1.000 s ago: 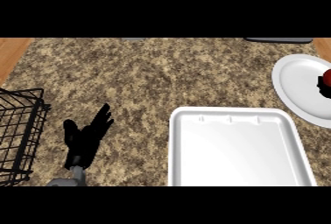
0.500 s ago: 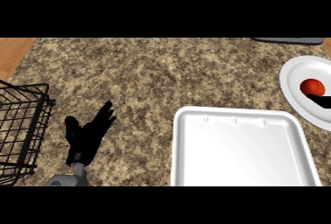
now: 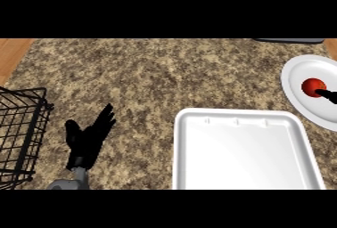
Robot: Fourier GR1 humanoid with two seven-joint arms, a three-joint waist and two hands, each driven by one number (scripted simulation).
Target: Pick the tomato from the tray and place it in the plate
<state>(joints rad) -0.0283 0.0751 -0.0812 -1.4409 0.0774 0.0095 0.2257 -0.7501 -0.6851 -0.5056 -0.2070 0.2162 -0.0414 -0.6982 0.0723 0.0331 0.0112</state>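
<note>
Tomato (image 3: 313, 85), red and round, lying on the white plate (image 3: 299, 71) at the right edge of the head view, roughly at the plate's middle. Plate cut off by the right edge of the view, resting on the speckled brown counter (image 3: 164, 75). Right hand (image 3: 328, 93) visible only as a black fingertip entering from the right edge and meeting the tomato's lower right side; whether its fingers are spread or closed cannot be told, since the rest of the hand lies outside the view. White tray (image 3: 244, 156), rectangular with rounded corners, at lower centre-right, just beside the plate's lower rim, its near end cut by the lower edge of the view. Left hand (image 3: 87, 138) at lower left on a grey forearm (image 3: 69, 181), fingers straight and spread apart, pointing up and slightly right, thumb out to the left, holding nothing and resting over the counter. Black wire basket (image 3: 23, 133) at the far left edge, near the left hand but apart from it. Strip of wood (image 3: 12, 55) along the upper left beyond the counter. Dark object (image 3: 289, 40) at the upper right edge, too little in view to identify.
</note>
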